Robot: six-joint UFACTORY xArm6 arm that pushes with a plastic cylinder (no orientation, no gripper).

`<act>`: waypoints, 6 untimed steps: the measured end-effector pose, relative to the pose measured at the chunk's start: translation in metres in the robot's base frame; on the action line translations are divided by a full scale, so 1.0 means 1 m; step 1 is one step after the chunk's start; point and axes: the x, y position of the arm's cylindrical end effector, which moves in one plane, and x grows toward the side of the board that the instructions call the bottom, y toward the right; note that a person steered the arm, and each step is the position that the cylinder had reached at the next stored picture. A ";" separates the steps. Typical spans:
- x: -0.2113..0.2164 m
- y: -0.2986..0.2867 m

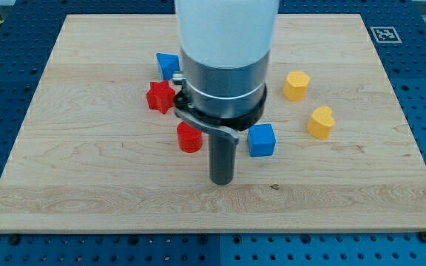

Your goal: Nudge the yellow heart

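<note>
The yellow heart (320, 122) lies on the wooden board at the view's right. My tip (221, 182) rests on the board well to the left of the heart, just below and left of a blue cube (261, 140). The blue cube lies between my tip and the heart. A red cylinder (188, 137) stands just up and left of my tip.
A yellow hexagonal block (296, 85) sits above the heart. A red star-shaped block (160, 97) and a blue block (167, 65) lie at the upper left, partly beside the arm's body (224, 52). The board's edge (213, 230) runs along the view's bottom.
</note>
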 end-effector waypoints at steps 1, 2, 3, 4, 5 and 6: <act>-0.008 0.026; -0.019 0.044; -0.021 0.067; -0.026 0.101; -0.038 0.127; -0.068 0.129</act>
